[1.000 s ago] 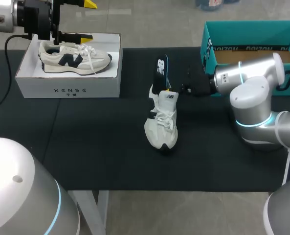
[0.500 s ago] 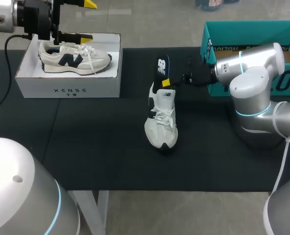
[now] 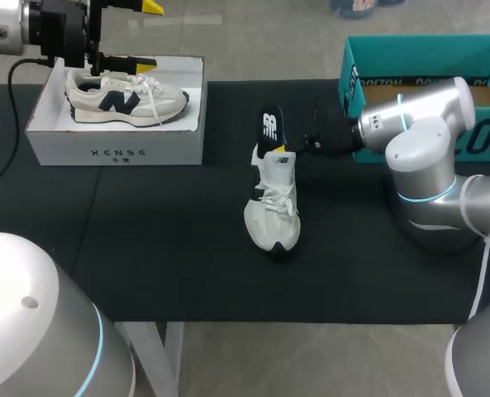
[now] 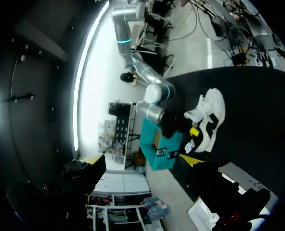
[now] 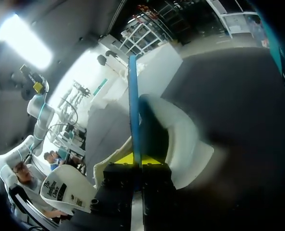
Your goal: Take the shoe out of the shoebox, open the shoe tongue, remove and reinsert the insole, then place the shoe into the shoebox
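Our right gripper point(image 3: 281, 147) is pinching the black insole point(image 3: 270, 126), which is standing upright out of the white shoe's point(image 3: 274, 217) heel, mid-table. Our left gripper point(image 3: 148, 35) is hovering with its jaws spread over a second shoe point(image 3: 125, 98) in the white shoebox point(image 3: 116, 150). The teal shoebox point(image 3: 418, 48) is sitting beside our right arm.

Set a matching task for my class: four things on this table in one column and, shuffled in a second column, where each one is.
Things:
1. white sneaker
2. insole
3. cream and navy sneaker
4. teal shoebox

Places:
A. inside the white shoebox
B. at the table's far right, by the right arm
C. lying on the black mat, mid-table
D. upright at the white sneaker's heel, pinched in the right gripper

Pairs: 1-C; 2-D; 3-A; 4-B
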Motion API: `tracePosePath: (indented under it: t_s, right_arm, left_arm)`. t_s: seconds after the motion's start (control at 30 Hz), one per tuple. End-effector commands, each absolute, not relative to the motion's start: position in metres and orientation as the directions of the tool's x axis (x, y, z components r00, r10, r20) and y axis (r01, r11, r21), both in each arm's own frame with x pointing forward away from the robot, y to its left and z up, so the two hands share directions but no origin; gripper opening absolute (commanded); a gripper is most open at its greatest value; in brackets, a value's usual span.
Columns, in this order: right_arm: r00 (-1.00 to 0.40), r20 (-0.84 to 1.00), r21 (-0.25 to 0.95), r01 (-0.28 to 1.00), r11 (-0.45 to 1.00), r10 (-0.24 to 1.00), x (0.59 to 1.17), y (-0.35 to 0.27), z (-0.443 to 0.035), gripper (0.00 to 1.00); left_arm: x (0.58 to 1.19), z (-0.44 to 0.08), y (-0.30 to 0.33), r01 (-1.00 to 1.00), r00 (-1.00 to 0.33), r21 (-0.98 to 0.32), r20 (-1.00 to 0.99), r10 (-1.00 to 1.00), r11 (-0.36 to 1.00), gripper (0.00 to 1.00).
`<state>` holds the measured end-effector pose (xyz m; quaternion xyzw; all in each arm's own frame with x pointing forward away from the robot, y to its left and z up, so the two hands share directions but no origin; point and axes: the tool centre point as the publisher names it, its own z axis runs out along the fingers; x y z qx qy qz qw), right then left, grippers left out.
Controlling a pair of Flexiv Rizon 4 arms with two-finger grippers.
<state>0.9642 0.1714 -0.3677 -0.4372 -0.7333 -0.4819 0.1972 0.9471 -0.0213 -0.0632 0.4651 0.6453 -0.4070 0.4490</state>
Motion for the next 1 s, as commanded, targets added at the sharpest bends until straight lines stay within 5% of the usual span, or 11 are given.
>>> tracePosePath:
  t_s: [0.03, 0.1, 0.2, 0.43, 0.57, 0.67, 1.0]
  right_arm:
    - [-0.530, 0.712, 0.531, 0.835, 0.140, 0.460, 0.955, 0.171, -0.373, 0.00]
    - [-0.530, 0.711, 0.535, 0.834, 0.134, 0.463, 0.959, 0.169, -0.371, 0.34]
    - [-0.546, 0.696, 0.554, 0.821, 0.134, 0.466, 0.969, 0.168, -0.365, 0.43]
    - [-0.583, 0.669, 0.590, 0.793, 0.147, 0.461, 0.992, 0.170, -0.351, 0.34]
    - [-0.589, 0.662, 0.597, 0.788, 0.150, 0.463, 0.997, 0.169, -0.348, 0.21]
    - [-0.579, 0.664, 0.592, 0.794, 0.139, 0.473, 0.995, 0.167, -0.350, 0.00]
    - [-0.535, 0.706, 0.535, 0.832, 0.145, 0.464, 0.962, 0.171, -0.367, 0.00]
  left_arm:
    - [0.948, -0.063, -0.021, 0.966, -0.164, -0.107, -0.957, 0.239, 0.235, 1.00]
    - [0.948, -0.063, -0.021, 0.966, -0.164, -0.107, -0.957, 0.239, 0.235, 1.00]
    - [0.948, -0.063, -0.021, 0.966, -0.164, -0.107, -0.957, 0.239, 0.235, 1.00]
    - [0.948, -0.063, -0.021, 0.966, -0.164, -0.107, -0.957, 0.239, 0.235, 1.00]
    - [0.948, -0.063, -0.021, 0.966, -0.164, -0.107, -0.957, 0.239, 0.235, 1.00]
    - [0.948, -0.063, -0.021, 0.966, -0.164, -0.107, -0.957, 0.239, 0.235, 1.00]
    - [0.948, -0.063, -0.021, 0.966, -0.164, -0.107, -0.957, 0.239, 0.235, 1.00]
